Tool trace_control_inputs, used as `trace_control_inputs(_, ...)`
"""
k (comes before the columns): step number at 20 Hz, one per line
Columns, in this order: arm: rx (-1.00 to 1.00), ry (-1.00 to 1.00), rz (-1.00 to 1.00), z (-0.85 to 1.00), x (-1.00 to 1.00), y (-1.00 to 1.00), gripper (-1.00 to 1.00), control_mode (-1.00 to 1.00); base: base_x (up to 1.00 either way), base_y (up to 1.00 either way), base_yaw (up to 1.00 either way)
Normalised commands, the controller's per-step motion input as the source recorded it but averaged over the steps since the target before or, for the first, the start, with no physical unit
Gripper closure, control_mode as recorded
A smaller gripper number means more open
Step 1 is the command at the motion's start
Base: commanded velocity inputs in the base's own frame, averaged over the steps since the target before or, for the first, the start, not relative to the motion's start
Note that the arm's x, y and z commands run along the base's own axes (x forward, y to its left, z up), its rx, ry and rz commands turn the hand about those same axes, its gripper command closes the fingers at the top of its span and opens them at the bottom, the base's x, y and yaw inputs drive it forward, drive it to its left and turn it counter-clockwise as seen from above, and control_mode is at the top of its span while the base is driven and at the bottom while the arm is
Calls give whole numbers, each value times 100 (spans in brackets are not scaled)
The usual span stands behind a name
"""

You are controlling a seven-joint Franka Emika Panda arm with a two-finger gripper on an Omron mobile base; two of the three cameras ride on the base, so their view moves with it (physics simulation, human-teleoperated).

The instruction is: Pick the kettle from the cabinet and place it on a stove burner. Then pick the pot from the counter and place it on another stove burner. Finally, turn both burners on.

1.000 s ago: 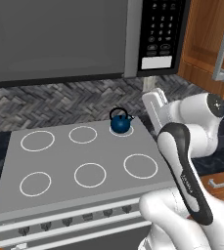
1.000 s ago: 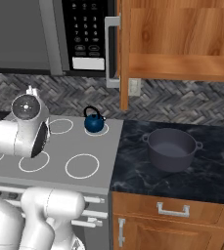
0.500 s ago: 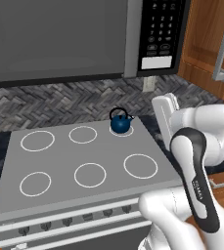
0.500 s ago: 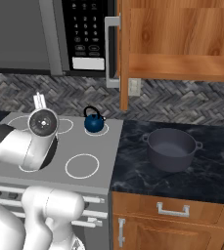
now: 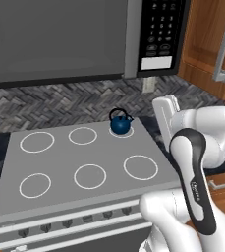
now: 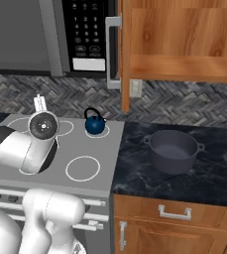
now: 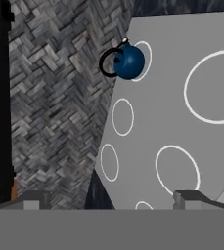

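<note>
So in the left base view the kettle (image 5: 120, 124) is parked on the small ring (image 5: 121, 132) at the back right of the stove (image 5: 60, 160), roughly mid-frame, and the arm (image 5: 195, 162) has swung off toward the right side of the frame compared with a second ago, when it was closer in beside the kettle. To me that reads as step one done and the arm heading for the pot next. Right base view: kettle (image 6: 94, 124) sits left of centre on its ring, well apart from the pot (image 6: 174, 150), which is on the black marble tabletop (image 6: 219, 171) at centre right, nothing touching it. The open wooden cabinet (image 6: 184, 44) fills the upper right, shelf bare as far as I can see. The arm's wrist has moved a little right and slightly lower over the stove at centre left since the earlier shots. Hand view: the kettle (image 7: 128, 61) is in the upper middle, on its side because the camera is rolled, and the jaws (image 7: 111, 197) at the bottom edge are spread wide with only bare stovetop between them, so released, not holding or touching a thing. Burners aren't turned on yet, I'd guess.
</note>
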Motion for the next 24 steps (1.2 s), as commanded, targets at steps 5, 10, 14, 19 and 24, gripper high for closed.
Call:
trace_control_inputs(5,0,0,0,0,0,0,-100,100,-56,-19,-9)
trace_control_inputs(10,0,0,0,0,0,0,-100,100,-71,-24,-9)
trace_control_inputs(14,0,0,0,0,0,0,-100,100,-67,-40,-9)
trace_control_inputs(19,0,0,0,0,0,0,-100,100,-51,-56,-6)
trace_control_inputs(24,0,0,0,0,0,0,-100,100,-39,-67,-3)
